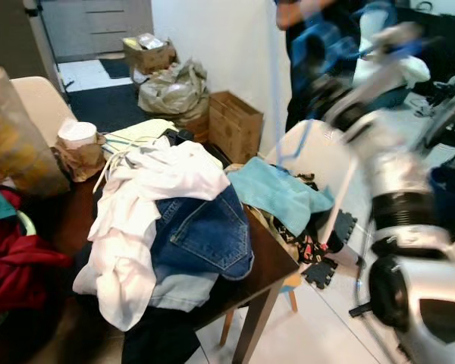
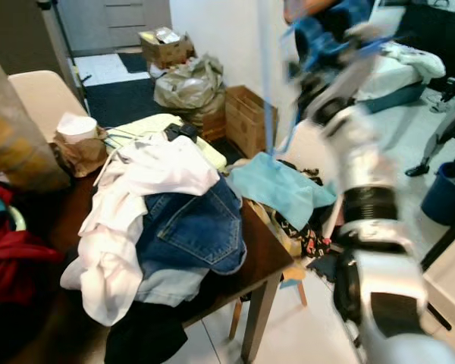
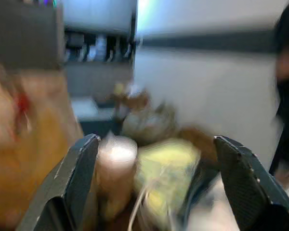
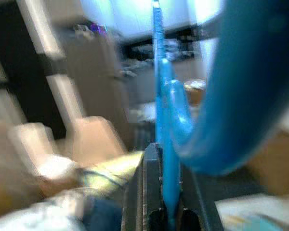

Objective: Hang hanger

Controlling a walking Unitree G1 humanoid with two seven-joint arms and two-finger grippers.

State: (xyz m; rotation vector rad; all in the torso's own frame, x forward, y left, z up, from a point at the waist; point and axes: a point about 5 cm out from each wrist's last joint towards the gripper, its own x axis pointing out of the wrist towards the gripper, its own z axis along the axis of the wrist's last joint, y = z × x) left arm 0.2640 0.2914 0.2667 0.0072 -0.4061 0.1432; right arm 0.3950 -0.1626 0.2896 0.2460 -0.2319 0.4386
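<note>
- Right gripper is up high over the table's far right edge, fingers pinched tight on the blue hanger.
- Hanger hangs in the air, its thin blue line dropping toward the teal cloth.
- Left gripper spread wide, holding nothing, facing the paper cup.
- Jeans and a white shirt piled on the table.
- A person stands behind, blurred.
</note>
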